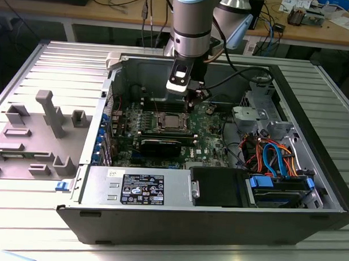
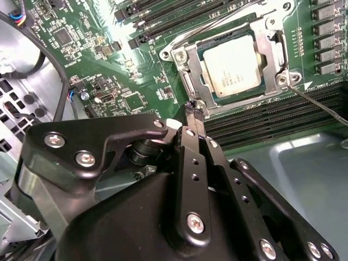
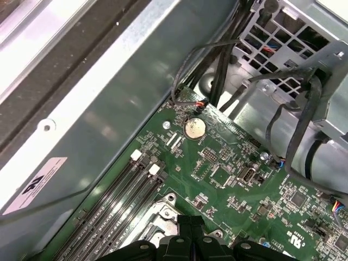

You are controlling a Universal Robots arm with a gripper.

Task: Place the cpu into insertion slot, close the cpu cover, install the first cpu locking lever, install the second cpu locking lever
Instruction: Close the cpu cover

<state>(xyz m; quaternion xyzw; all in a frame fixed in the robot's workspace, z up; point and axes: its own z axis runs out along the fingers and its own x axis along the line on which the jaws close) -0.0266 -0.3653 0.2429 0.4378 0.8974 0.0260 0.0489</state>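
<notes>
Cpu point(image 2: 235, 64), a silver-grey square chip, sat inside the insertion slot point(image 2: 182, 54) on a green motherboard point(image 2: 109, 70). The cpu cover point(image 2: 270, 51) lay flat as a metal frame around it. In the second wrist view the gripper point(image 2: 194, 110) hovered just beside one corner of that frame, its fingers clenched together with nothing between them. Whether the tip touched the frame could not be told. A thin wire locking lever point(image 2: 321, 103) angled away from another corner, over rows of black memory slots point(image 2: 261, 128).

In the exterior view the arm reached down into an open computer case point(image 1: 188, 225) on a ribbed metal table point(image 1: 45, 229). Blue and orange cables point(image 1: 274, 157) crowded the case toward the exterior view's right. A grey plastic fixture point(image 1: 46, 112) stood outside it toward the left.

A black label point(image 1: 142, 189) covered the power supply, a white label point(image 3: 38, 182) sat on the case wall, and a coin battery point(image 3: 194, 128) lay on the board. Print on the labels and the chip was too small to read.
</notes>
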